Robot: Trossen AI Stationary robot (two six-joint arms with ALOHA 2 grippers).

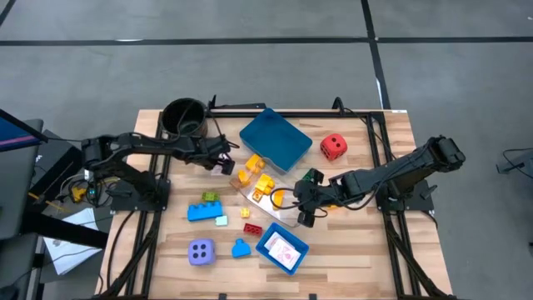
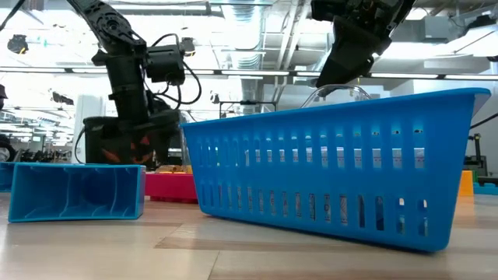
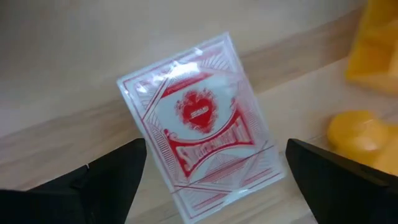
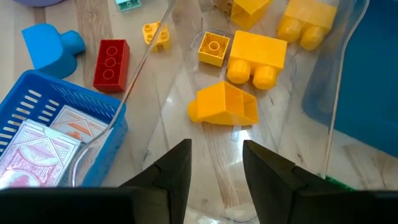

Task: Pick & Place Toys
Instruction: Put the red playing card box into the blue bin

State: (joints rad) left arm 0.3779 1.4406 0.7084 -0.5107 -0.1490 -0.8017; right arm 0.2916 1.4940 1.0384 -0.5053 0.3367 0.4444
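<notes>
A clear-wrapped pack of white, red-printed cards lies flat on the table. My left gripper is open above it, pointing steeply down, one finger on each side and neither touching; in the high view this gripper is beside the blue tray. Several yellow bricks lie on a clear plastic tray. My right gripper is at that tray's near right end. Loose on the wood lie a red brick, a blue piece, a red die and a lavender die. My right gripper has the clear tray's rim between its two fingers, slanting down from the table's right. That end is raised, and in the low view the rim arcs up to the fingertips. The clear plastic makes the exact spot of contact hard to see.
A dark round pot stands at the far left. A blue basket holding card packs sits near the front edge. A blue brick and small bricks lie left of centre. Bare wood lies right of the red die.
</notes>
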